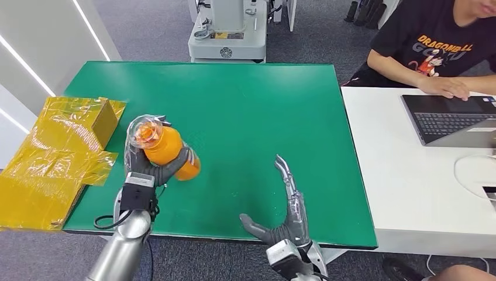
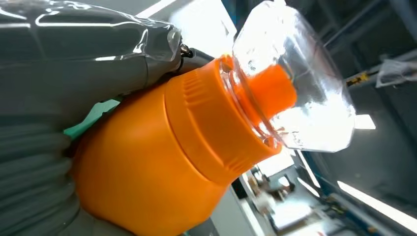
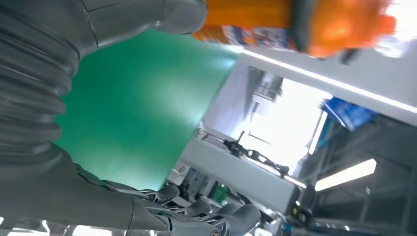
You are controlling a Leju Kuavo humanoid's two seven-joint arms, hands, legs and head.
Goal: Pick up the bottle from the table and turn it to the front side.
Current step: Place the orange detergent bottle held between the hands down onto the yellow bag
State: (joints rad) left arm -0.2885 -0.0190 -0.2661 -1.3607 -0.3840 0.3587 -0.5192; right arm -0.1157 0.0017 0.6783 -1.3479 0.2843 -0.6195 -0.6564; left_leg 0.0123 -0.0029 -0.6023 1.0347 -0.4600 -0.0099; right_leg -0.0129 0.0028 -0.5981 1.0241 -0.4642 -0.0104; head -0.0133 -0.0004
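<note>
Fingers [image 1: 175,165] of left hand [image 1: 151,170] wrapped around orange bottle [image 1: 166,152], lifted above green desk [image 1: 245,117], clear cap [image 1: 144,131] tilted toward camera. Right hand [image 1: 286,216] spread wide, holding nothing, high over desk near front edge. Yellow-wrapped box [image 1: 52,158] beside desk's left edge.

Orange plastic bottle [image 1: 166,151] with a clear domed cap, up off the green table.
It's tilted, cap end leaning toward the yellow-wrapped box side, body gripped around the middle, a printed label band visible on it.
</note>
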